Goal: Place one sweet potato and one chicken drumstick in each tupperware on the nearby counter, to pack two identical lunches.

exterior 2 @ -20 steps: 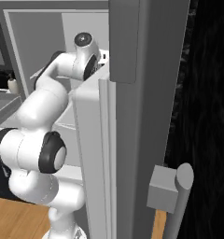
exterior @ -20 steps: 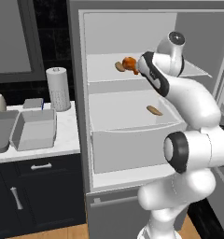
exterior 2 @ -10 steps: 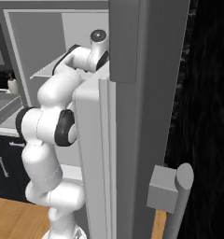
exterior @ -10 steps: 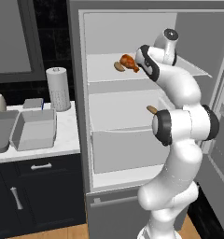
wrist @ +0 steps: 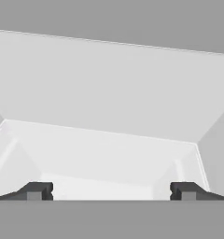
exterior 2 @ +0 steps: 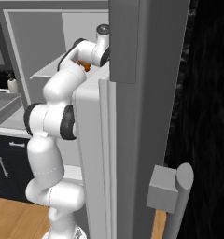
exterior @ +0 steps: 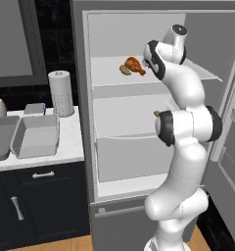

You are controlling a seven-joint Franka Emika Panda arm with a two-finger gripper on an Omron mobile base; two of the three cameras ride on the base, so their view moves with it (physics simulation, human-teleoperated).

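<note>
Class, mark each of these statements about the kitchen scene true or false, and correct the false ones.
1. The chicken drumstick lies on the fridge's top shelf. True.
2. The gripper is shut on the drumstick. False: its fingers stand wide apart, with nothing between them.
3. The tupperware on the counter already holds food. False: it looks empty.
4. A paper towel roll stands upright behind the tupperware. True.
5. The fridge is closed. False: it stands open.

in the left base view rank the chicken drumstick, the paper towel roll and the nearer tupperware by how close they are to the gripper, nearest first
The gripper itself is hidden behind the wrist at the top fridge shelf, so this goes by the wrist.
1. Chicken drumstick, on that shelf beside the wrist.
2. Paper towel roll, on the counter by the fridge.
3. Tupperware, lower and further left.
</note>
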